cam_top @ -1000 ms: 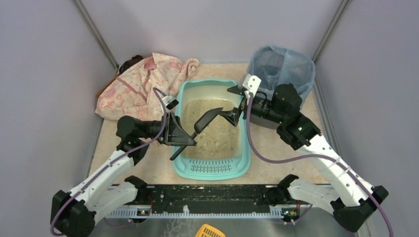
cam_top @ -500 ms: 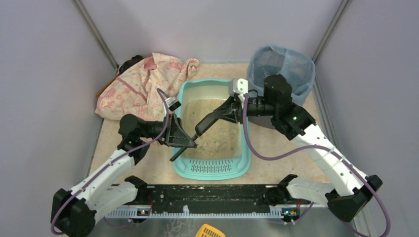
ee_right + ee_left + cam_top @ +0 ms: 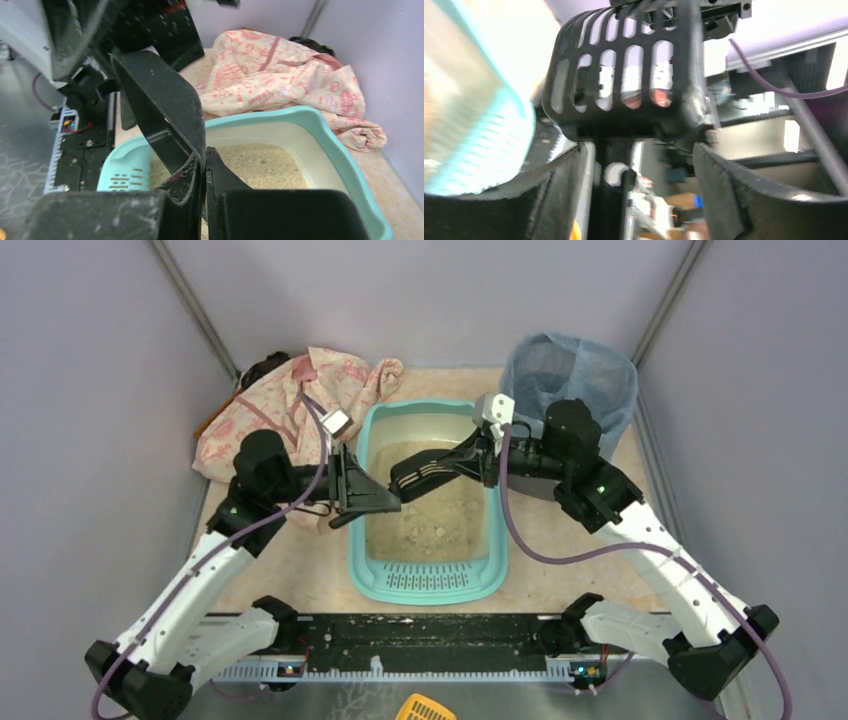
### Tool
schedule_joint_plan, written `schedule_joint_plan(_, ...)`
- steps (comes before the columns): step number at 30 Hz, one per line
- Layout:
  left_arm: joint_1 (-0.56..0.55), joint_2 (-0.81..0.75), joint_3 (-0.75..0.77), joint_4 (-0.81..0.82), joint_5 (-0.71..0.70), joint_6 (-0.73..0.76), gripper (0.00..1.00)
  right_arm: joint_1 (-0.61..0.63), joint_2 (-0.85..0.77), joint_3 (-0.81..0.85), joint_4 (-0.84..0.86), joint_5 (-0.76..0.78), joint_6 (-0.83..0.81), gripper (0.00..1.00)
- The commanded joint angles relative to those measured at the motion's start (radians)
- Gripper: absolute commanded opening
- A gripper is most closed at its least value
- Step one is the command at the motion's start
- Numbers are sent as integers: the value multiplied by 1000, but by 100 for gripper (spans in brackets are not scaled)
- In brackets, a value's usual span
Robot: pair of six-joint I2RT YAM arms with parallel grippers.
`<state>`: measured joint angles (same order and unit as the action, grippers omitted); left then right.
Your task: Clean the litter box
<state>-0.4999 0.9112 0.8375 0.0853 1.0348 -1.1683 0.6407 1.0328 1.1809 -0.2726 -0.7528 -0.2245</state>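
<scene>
The turquoise litter box [image 3: 366, 450] with beige litter sits mid-table, its slotted grille [image 3: 428, 580] toward the arm bases. A black slotted scoop [image 3: 430, 468] hangs tilted over the litter. My right gripper [image 3: 480, 462] is shut on the scoop's edge; in the right wrist view its fingers [image 3: 220, 175] are pressed together on the black scoop [image 3: 160, 100] above the litter box [image 3: 325, 132]. My left gripper [image 3: 372, 502] stands open at the box's left rim. In the left wrist view the scoop head [image 3: 624, 75] is just ahead, and its handle runs between the spread fingers [image 3: 549, 195] without being clamped.
A grey bin lined with a blue bag [image 3: 570, 375] stands behind the right arm. A pink patterned cloth [image 3: 290, 410] lies bunched at the back left, also in the right wrist view [image 3: 280, 75]. A black rail [image 3: 420, 640] crosses the near edge; a yellow object [image 3: 425, 708] lies below it.
The right gripper closed on the scoop's head, then the left gripper opened off the handle. The scoop turned over the litter.
</scene>
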Motion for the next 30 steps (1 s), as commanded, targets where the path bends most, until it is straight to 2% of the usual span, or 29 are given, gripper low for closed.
schedule_joint_plan(1,-2,-58,208,-580,-366,486,89,-1,-24,-27,110,77,119,0)
schedule_joint_plan(3,-1,-116,212,-601,-466,535,98,-12,3,-17,117,117,189,0)
schedule_joint_plan(4,-2,-152,198,-596,-523,553,99,-23,15,-7,113,131,228,0)
schedule_joint_plan(8,-1,-356,47,-521,-758,598,99,-39,72,17,140,117,353,0)
schedule_joint_plan(11,-1,-511,-68,-487,-931,615,94,-47,93,47,168,166,474,0)
schedule_joint_plan(15,0,-663,-128,-479,-1065,635,94,-48,126,109,143,191,565,0)
schedule_joint_plan(18,0,-745,-192,-384,-1093,635,95,-49,152,125,169,153,642,0)
schedule_joint_plan(20,1,-754,-216,-333,-1075,648,99,-47,153,94,254,110,718,0)
schedule_joint_plan(23,0,-732,-240,-242,-1041,654,99,-46,134,18,399,97,831,0)
schedule_joint_plan(27,0,-700,-259,-62,-948,619,99,-46,123,-15,383,168,827,0)
schedule_joint_plan(28,0,-674,-258,38,-899,597,99,-46,129,-28,398,152,847,0)
schedule_joint_plan(30,0,-645,-254,102,-838,578,99,-44,125,-42,419,147,858,0)
